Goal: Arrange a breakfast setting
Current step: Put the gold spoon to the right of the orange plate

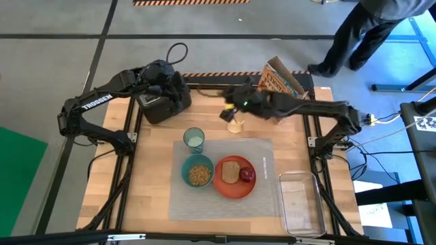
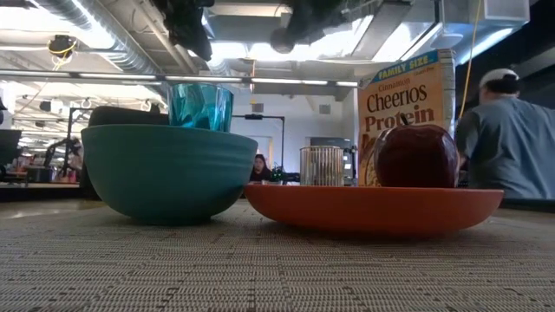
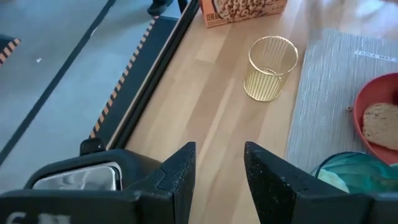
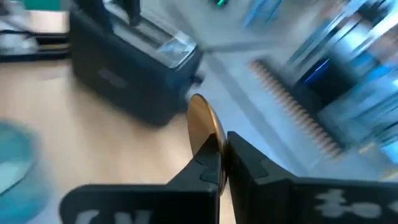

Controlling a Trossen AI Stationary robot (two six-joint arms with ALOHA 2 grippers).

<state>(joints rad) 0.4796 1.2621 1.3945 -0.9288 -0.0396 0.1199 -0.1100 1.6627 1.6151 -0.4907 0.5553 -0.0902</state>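
Most of the setting looks laid already, judging from the high view; the grey placemat (image 1: 225,178) lies at the middle of the counter (image 1: 160,204), and on it the teal bowl (image 1: 198,171) sits touching the orange plate (image 1: 234,187) at the plate's 9 o'clock; the toast slice (image 1: 231,171) and the small red fruit (image 1: 246,175) rest on the plate side by side; the teal cup (image 1: 194,139) stands at the mat's 11 o'clock corner, just behind the bowl.

What is left, as far as I can judge, is the gold spoon (image 4: 205,127); the right gripper (image 4: 222,163) has its fingers pinched narrow on the spoon, with the gold bowl end sticking out past the tips; in the high view this gripper hangs off the mat at 12 o'clock, above a gold wire holder (image 1: 236,126) standing upright near the cereal box (image 1: 281,78); the spoon is not yet on the mat.

The left gripper (image 3: 219,171) waits at 10 o'clock over the black toaster (image 1: 160,103), fingers spread fairly wide and empty; the clear tray (image 1: 302,201) at 4 o'clock lies untouched.
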